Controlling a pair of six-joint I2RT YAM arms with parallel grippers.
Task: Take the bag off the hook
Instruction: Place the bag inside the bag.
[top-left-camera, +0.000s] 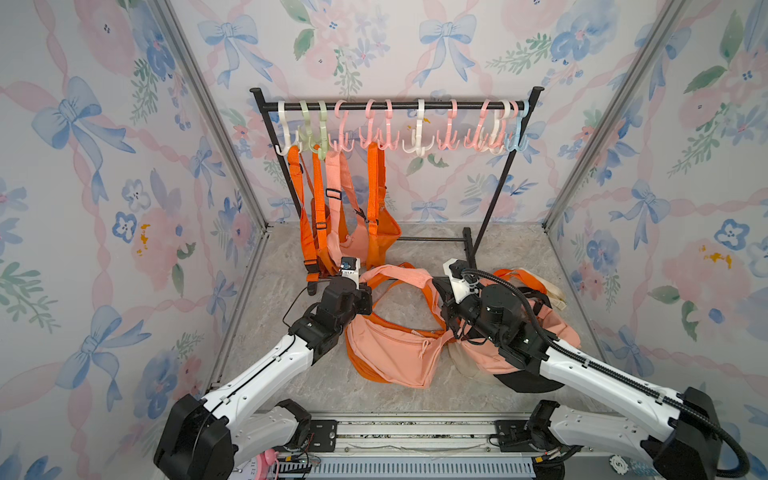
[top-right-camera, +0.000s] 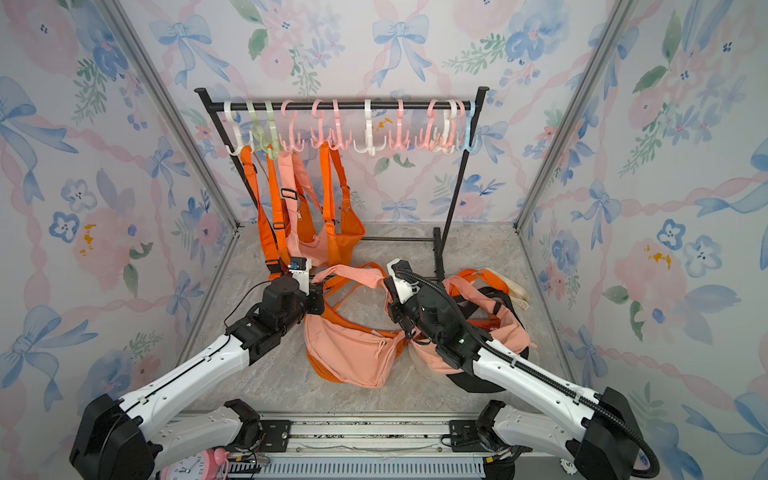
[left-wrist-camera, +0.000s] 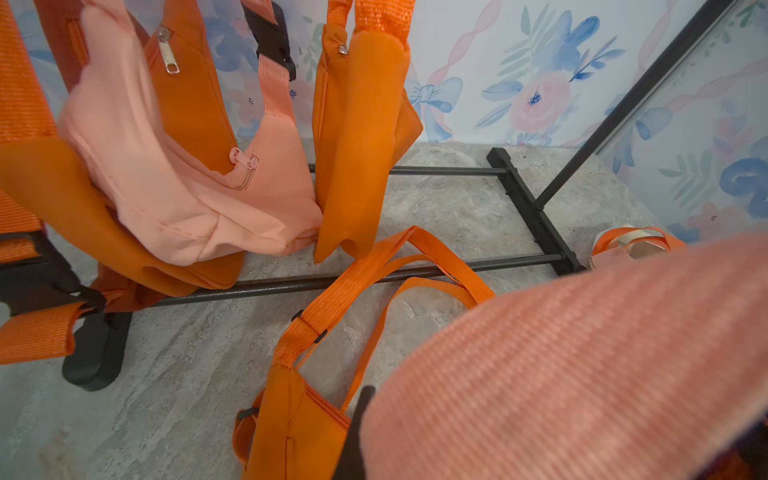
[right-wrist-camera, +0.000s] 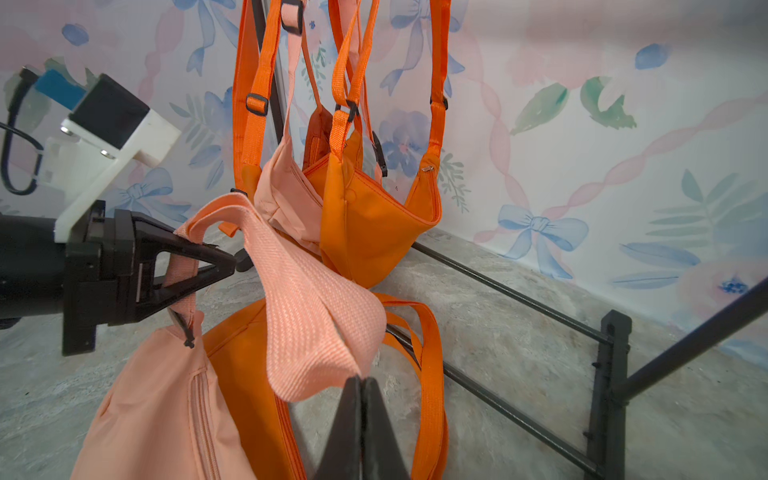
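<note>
Peach fabric sling bag (top-left-camera: 390, 353) lies at frame centre in both top views on the grey marbled floor (top-left-camera: 266, 332), its long axis running left to right, zip upward, contents hidden. Its woven peach strap (right-wrist-camera: 307, 316) arches toward the upper frame, and the left gripper (right-wrist-camera: 226, 262) and right gripper (right-wrist-camera: 360, 384) each pinch it with jaws closed.

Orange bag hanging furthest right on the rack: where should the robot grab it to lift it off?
Probably its strap, just below the pink hook, coming from the front. The strap hangs there as a flat upright loop with open space in front, while the pouch sags low and floppy.
</note>
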